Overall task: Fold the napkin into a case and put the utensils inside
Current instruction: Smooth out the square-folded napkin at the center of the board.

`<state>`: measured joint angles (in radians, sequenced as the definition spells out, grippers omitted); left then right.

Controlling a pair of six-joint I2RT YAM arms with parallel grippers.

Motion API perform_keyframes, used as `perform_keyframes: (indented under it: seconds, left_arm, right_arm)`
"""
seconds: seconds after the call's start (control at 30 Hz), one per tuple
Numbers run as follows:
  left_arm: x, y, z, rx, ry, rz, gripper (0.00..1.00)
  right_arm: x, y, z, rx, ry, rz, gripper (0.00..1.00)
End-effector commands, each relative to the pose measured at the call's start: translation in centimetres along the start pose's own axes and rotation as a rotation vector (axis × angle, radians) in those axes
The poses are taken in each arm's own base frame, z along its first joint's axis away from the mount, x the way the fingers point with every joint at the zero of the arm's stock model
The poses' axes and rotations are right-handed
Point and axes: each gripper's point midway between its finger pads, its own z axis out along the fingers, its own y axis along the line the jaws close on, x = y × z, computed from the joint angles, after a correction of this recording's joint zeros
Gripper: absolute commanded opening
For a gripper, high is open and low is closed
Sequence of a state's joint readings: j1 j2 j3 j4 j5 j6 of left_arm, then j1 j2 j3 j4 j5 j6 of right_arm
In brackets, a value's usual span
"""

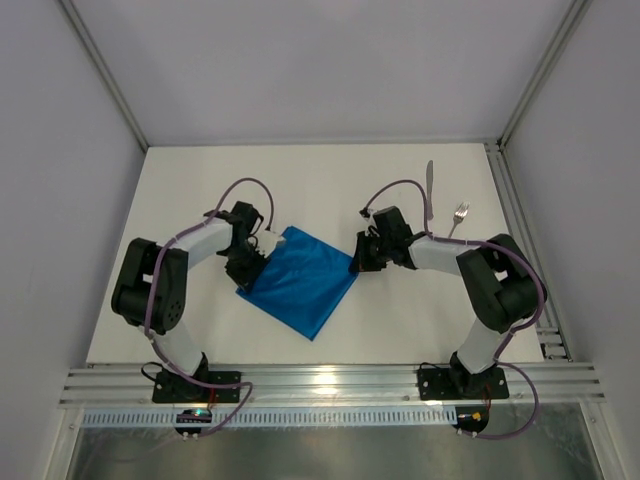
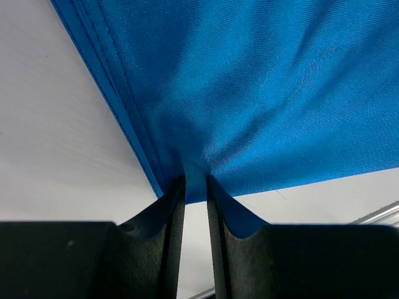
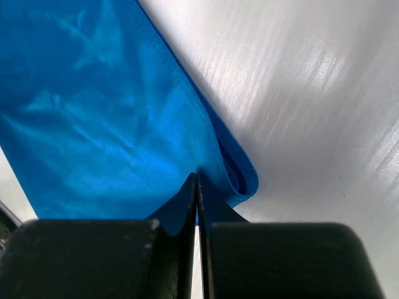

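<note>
top view alone shows knife and fork; wrist views show left gripper still part open at the napkin corner and right gripper pinching the napkin hem between closed fingers.

Lab cell: white walls, aluminium rail

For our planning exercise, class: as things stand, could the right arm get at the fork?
Probably not yet: the right hand is pinched shut on the napkin corner. Once released, the fork lies in the open beside that arm.
</note>
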<state>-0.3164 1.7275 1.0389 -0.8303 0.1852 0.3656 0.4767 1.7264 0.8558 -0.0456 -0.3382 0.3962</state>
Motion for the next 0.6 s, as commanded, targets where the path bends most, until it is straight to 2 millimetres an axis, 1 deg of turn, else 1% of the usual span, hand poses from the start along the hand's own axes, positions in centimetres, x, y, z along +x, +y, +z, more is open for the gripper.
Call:
perform_keyframes:
  seconds: [0.0, 0.13, 0.23, 0.27, 0.3, 0.33, 0.37, 0.4, 0.43, 0.47, 0.5, 0.53, 0.57]
  left_arm:
    - [-0.4, 1.4, 1.8, -0.056, -0.012, -0.002, 0.23]
    - [-1.0, 2.1, 2.1, -0.082, -0.022, -0.004, 0.23]
    - [-2.5, 3.1, 1.6, -0.124, -0.061, 0.003, 0.22]
    - [-3.0, 3.4, 1.4, -0.134, -0.071, 0.009, 0.22]
    - [-4.1, 3.8, 0.7, -0.148, -0.095, 0.022, 0.22]
    - [-4.4, 3.8, 0.5, -0.145, -0.099, 0.027, 0.22]
    - [-4.7, 3.7, 0.2, -0.140, -0.106, 0.033, 0.22]
    - [-5.0, 3.4, -0.2, -0.123, -0.118, 0.042, 0.22]
    - [-4.8, 3.1, -0.8, -0.119, -0.127, 0.056, 0.22]
    - [-4.6, 2.9, -1.1, -0.117, -0.130, 0.062, 0.22]
    - [-4.3, 2.7, -1.3, -0.115, -0.131, 0.067, 0.22]
    - [-3.8, 2.4, -1.3, -0.109, -0.127, 0.074, 0.22]
    - [-3.6, 2.2, -1.8, -0.108, -0.139, 0.077, 0.22]
  right_arm:
    - [1.3, -2.0, 0.2, 0.053, 0.003, 0.060, 0.04]
    - [1.1, -2.2, -0.1, 0.072, -0.002, 0.055, 0.04]
    - [0.0, -1.9, -0.6, 0.076, -0.026, 0.033, 0.04]
    - [-1.0, -1.5, -0.9, 0.072, -0.039, 0.021, 0.04]
    - [-1.5, -1.3, -1.1, 0.070, -0.043, -0.007, 0.04]
    - [-2.1, -1.0, -1.3, 0.068, -0.049, -0.023, 0.04]
    - [-3.5, 0.0, -1.6, 0.055, -0.075, -0.055, 0.04]
    - [-3.9, 0.6, -2.3, 0.057, -0.086, -0.083, 0.04]
    - [-4.4, 1.2, -2.7, 0.059, -0.106, -0.130, 0.04]
    - [-4.5, 2.2, -3.0, 0.064, -0.121, -0.172, 0.04]
    - [-5.0, 3.6, -3.9, 0.041, -0.157, -0.206, 0.04]
    - [-4.9, 4.5, -4.1, 0.023, -0.170, -0.240, 0.04]
    - [-4.5, 5.4, -4.1, -0.003, -0.190, -0.265, 0.04]
